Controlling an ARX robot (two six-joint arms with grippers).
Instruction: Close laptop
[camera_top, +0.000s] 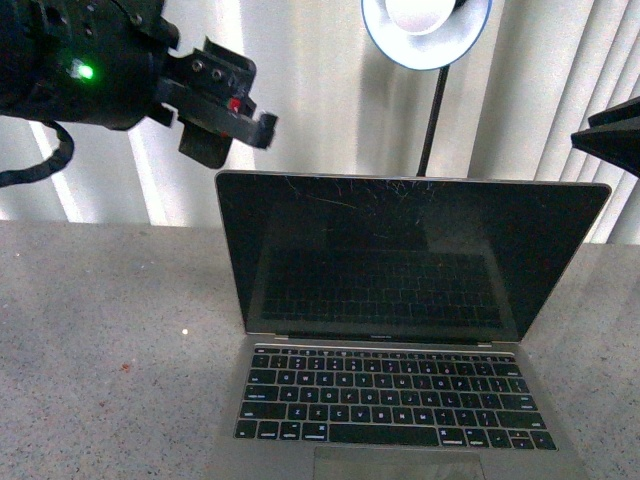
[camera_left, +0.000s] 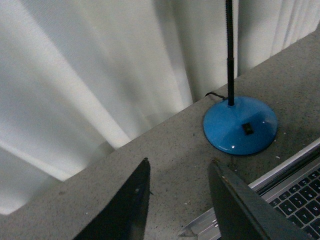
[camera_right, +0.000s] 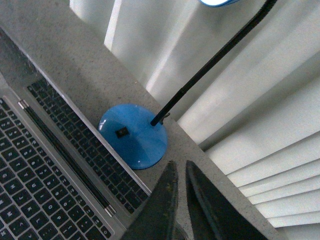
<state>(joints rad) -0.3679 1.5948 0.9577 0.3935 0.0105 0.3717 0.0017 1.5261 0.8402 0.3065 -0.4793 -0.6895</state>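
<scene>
The grey-silver laptop (camera_top: 400, 300) stands open in the middle of the table, its scratched black screen upright and its black keys facing me. My left gripper (camera_top: 232, 118) hangs open and empty in the air above and behind the lid's upper left corner. In the left wrist view its open gripper (camera_left: 179, 163) frames bare table, with the laptop's edge (camera_left: 295, 175) beside one finger. My right gripper (camera_top: 612, 140) shows only at the right edge, above the lid's upper right corner. In the right wrist view the gripper (camera_right: 180, 165) is slightly open and empty, above the laptop (camera_right: 45, 165).
A blue desk lamp stands behind the laptop, with its lit head (camera_top: 425, 30) above the screen and its round base (camera_left: 240, 124) on the table; the base also shows in the right wrist view (camera_right: 134, 134). White vertical blinds (camera_top: 330, 90) close the back. The table (camera_top: 100, 330) is grey speckled.
</scene>
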